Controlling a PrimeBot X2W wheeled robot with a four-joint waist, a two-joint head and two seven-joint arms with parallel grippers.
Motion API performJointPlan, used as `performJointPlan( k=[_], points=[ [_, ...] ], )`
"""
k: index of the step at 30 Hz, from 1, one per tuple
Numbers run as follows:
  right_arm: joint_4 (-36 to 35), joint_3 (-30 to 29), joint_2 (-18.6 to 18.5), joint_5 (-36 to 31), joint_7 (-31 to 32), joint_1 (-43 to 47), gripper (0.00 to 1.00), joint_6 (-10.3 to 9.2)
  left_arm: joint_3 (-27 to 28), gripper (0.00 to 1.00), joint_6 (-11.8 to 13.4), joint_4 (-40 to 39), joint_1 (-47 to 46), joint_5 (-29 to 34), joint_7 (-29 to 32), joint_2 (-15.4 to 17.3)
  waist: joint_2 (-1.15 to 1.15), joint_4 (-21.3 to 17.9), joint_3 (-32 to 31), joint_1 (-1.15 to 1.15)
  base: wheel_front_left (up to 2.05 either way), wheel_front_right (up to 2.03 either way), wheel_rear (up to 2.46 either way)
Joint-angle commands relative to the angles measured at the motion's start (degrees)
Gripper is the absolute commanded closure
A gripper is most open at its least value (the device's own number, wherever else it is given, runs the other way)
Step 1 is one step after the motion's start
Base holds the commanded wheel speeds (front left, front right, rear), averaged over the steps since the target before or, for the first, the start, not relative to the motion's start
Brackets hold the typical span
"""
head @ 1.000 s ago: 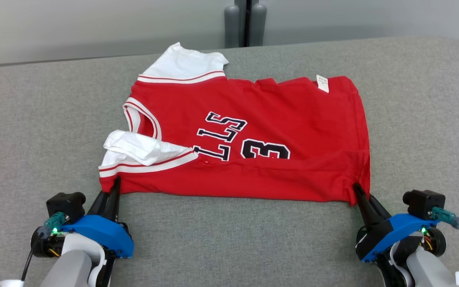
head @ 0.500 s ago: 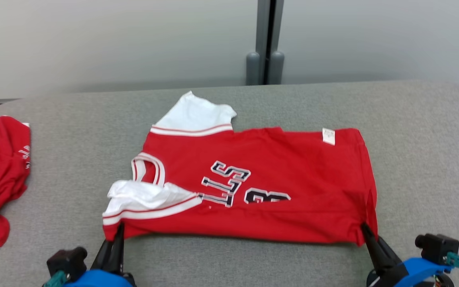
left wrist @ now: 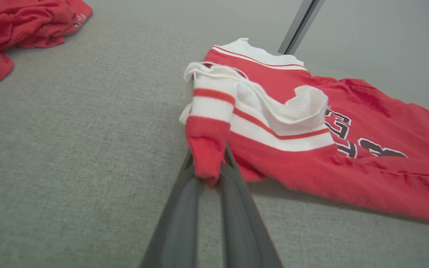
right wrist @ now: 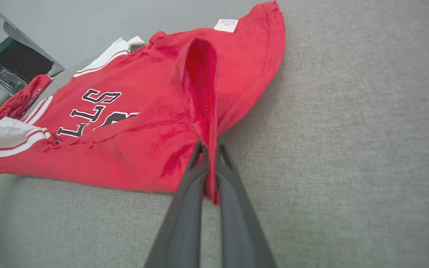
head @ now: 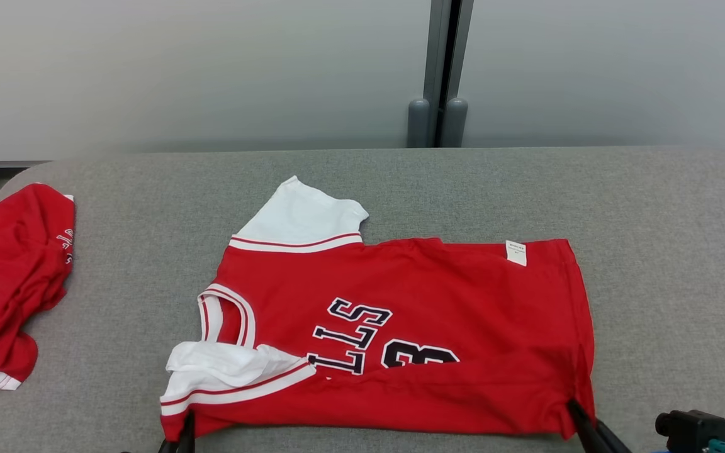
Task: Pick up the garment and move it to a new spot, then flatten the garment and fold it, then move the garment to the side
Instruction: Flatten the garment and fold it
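The garment point(head: 438, 296) is a red jersey with white sleeves and dark lettering, lying spread on the grey table point(head: 664, 214) with its near edge folded over. At the bottom of the head view my left gripper point(head: 184, 434) is shut on the near left corner by the striped sleeve; the left wrist view has red cloth point(left wrist: 207, 149) pinched between the fingers of my left gripper point(left wrist: 209, 165). My right gripper point(head: 575, 412) is shut on the near right hem corner, and in the right wrist view a raised fold of the garment point(right wrist: 199, 85) runs down into my right gripper point(right wrist: 210, 150).
A second red garment point(head: 10, 270) lies crumpled at the table's left end, also seen as a red heap point(left wrist: 17, 26) in the left wrist view. A grey post point(head: 441, 75) stands against the wall behind the table. Bare table surface lies right of the jersey.
The head camera has tilted up, so the whole picture has slid down and both arms have mostly left it. Both grippers keep their hold; the jersey now lies slightly further from the table's back edge.
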Motion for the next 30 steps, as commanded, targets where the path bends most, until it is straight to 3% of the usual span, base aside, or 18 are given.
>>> performJointPlan(
  k=[1,3,4,5,6,12,18,30],
  points=[
    [-0.71,-0.44,1.00,-0.01,0.65,1.30,1.00,0.03,0.11,1.00,0.27,-0.48,0.40,-0.36,0.00,-0.03,0.00,-0.10,0.04,0.00,0.00,0.00,0.00],
    [-1.05,-1.35,1.57,-0.81,2.23,2.25,1.00,0.02,0.10,1.00,0.62,-0.33,0.90,-0.54,0.24,-0.21,0.00,-0.30,0.09,0.00,0.00,0.00,0.00],
    [-1.41,-1.76,1.86,-1.19,2.46,2.30,0.85,0.02,0.37,0.56,0.91,-0.27,0.81,-0.49,-0.06,-0.25,0.00,-0.46,0.12,0.00,0.00,0.00,0.00],
    [-1.64,-2.31,2.19,-1.60,2.36,2.27,0.36,0.02,0.57,0.10,1.05,0.01,0.69,-0.51,-0.31,-0.32,0.00,-0.61,0.16,0.00,0.00,0.00,0.00],
    [-1.62,-2.86,2.39,-2.17,2.30,2.23,0.00,0.02,0.77,0.00,1.15,0.53,0.39,-0.27,-0.62,-0.11,0.00,-0.78,0.23,0.00,0.00,0.00,0.00],
    [-2.73,-6.09,2.33,-6.80,-1.98,-0.14,0.00,0.02,2.48,0.00,0.71,-0.23,-2.66,2.92,-2.30,0.39,0.00,-2.06,0.47,0.00,0.00,0.00,0.00],
    [-3.68,-9.85,3.85,-10.77,-8.43,-3.89,0.00,0.03,7.16,0.00,0.73,-6.16,-6.26,8.44,-2.49,-1.67,0.00,-3.29,1.18,0.00,0.00,0.00,0.00],
    [-3.36,-9.70,7.82,-16.56,-15.25,-10.71,0.00,0.03,14.37,0.00,-2.20,-9.71,-10.96,19.46,-2.52,-4.89,0.00,-3.99,2.07,0.00,0.00,0.00,0.00]
  ],
)
